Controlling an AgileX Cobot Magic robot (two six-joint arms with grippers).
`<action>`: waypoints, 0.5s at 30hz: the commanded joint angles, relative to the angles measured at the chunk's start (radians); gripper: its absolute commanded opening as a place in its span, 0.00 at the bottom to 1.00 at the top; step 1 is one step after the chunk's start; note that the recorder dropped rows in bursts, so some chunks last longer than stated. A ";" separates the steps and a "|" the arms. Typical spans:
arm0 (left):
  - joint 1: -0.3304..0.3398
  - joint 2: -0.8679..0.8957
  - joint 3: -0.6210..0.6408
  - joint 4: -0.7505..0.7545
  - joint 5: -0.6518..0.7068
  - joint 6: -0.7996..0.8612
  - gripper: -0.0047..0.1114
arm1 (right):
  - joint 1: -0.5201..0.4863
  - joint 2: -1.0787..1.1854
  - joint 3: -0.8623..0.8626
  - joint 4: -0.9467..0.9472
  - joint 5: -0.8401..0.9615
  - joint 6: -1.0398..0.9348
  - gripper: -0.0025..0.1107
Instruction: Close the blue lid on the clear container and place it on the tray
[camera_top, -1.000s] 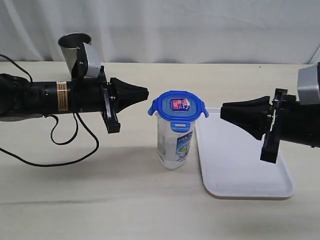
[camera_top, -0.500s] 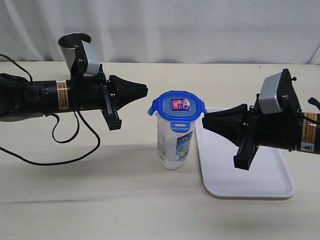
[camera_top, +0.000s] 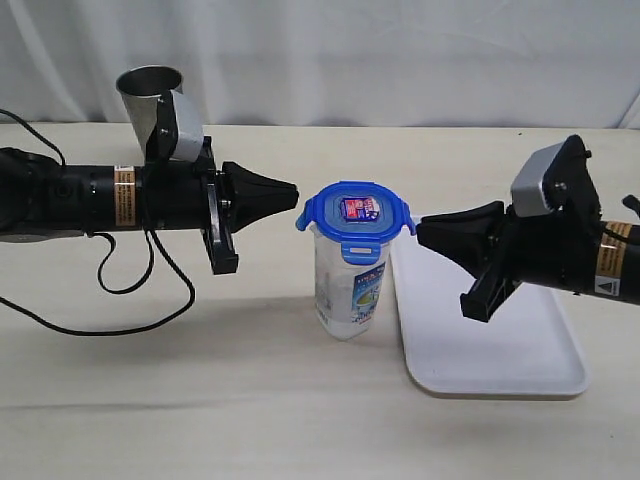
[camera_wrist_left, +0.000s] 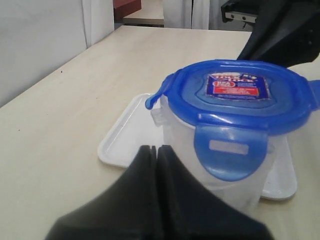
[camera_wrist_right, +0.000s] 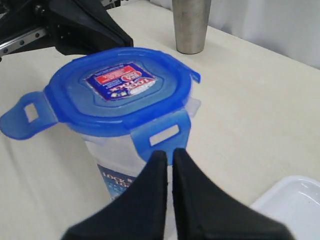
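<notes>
Nearest, on the right, the tray (camera_top: 490, 352) lies flat on the table (camera_top: 200, 400) with nothing set on it. Just left of its edge stands the clear container (camera_top: 348, 290), upright. The blue lid (camera_top: 356, 210) sits on its mouth, the near flap hanging down and the side flaps (camera_top: 304, 220) jutting outward, so it looks seated but not latched. Through the clear wall nothing shows inside, though the label hides part of it. The left gripper (camera_top: 292, 188) and the right gripper (camera_top: 422, 229) point at the lid from either side, both clenched and gripping nothing, each tip close to a side flap; contact is not clear. To do this well, each closed tip should probably press its flap down and inward at the same moment, so the pushes cancel and the tall, narrow canister does not tip or slide. Farthest back, on the left, the steel cup (camera_top: 148, 92) stands upright; its contents cannot be made out.
</notes>
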 joint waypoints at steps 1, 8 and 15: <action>-0.007 0.001 -0.006 -0.001 -0.024 -0.010 0.04 | 0.002 0.028 -0.004 0.058 0.002 -0.044 0.06; -0.007 0.001 -0.006 -0.012 -0.004 -0.006 0.04 | -0.005 0.004 -0.004 0.050 0.109 -0.052 0.06; -0.007 0.001 -0.007 -0.118 0.001 0.047 0.04 | -0.002 -0.018 -0.004 -0.202 -0.085 0.051 0.06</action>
